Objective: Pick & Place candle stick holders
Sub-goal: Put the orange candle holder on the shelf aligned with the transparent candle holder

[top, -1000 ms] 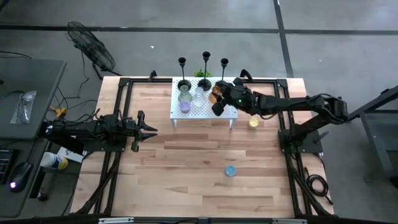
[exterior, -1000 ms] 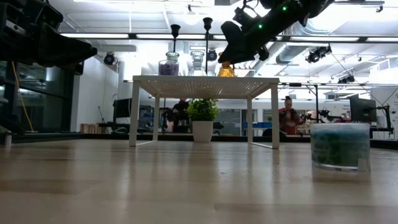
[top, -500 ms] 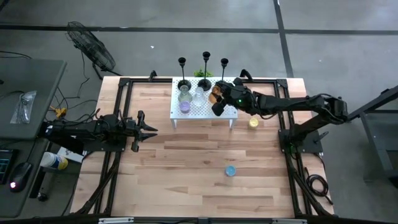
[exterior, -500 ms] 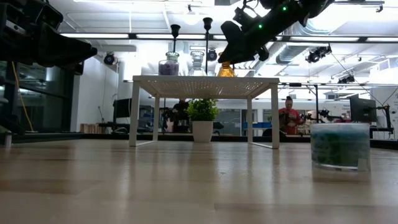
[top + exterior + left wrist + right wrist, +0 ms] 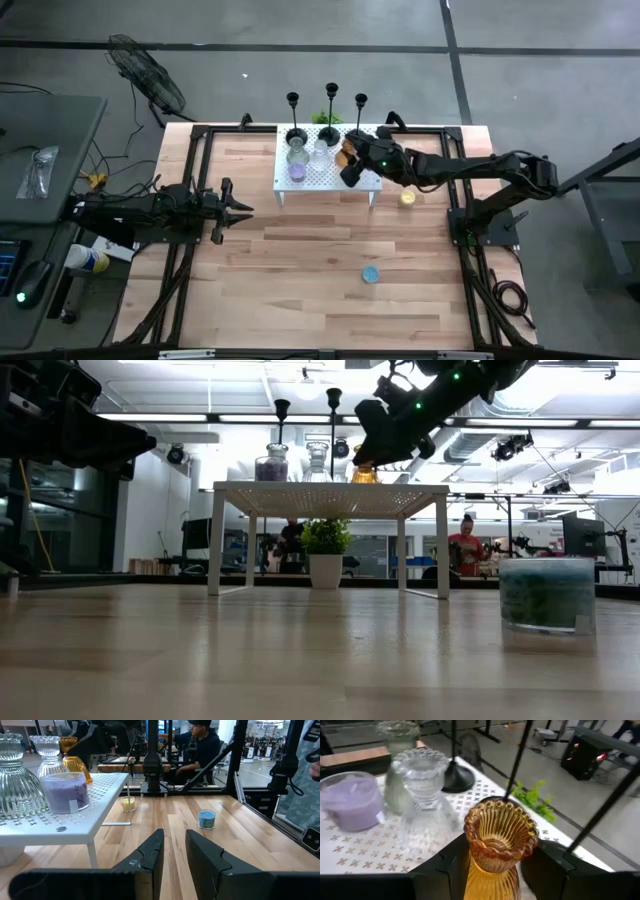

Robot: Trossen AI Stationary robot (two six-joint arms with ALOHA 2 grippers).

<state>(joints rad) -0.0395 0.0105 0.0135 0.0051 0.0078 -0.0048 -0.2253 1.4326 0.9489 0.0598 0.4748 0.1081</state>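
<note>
1. White perforated metal stand (image 5: 325,178) sits at the far side of the pale wooden table (image 5: 300,280); a small green potted plant (image 5: 325,538) shows beyond it.
2. On the stand: a clear ribbed glass holder with a domed base (image 5: 424,800), a second, duller clear glass holder (image 5: 397,750) to its left, a round glass cup filled with purple wax (image 5: 350,800), and an amber ribbed glass candle holder with a beaded rim (image 5: 500,845).
3. The amber holder's cup looks empty; so does the clear ribbed one's.
4. Three tall thin black candlesticks with round bases (image 5: 331,110) stand in a row along the stand's far edge.
5. Right gripper (image 5: 352,160) is over the stand's right end. Its dark fingers (image 5: 452,865) stand either side of the amber holder, spread a little wider than the glass; a gap shows on at least one side, so not pinching it. The holder rests on the stand.
6. Loose on the table: a small yellow glass cup (image 5: 408,197) just right of the stand, and a small blue glass cup (image 5: 371,274) well nearer the front. Both appear filled with wax of their own colour.
7. Left gripper (image 5: 235,209) waits well above the table's left side, well apart from the stand, holding nothing; fingers (image 5: 150,857) stand slightly parted.
8. People sit in the room beyond the table.
</note>
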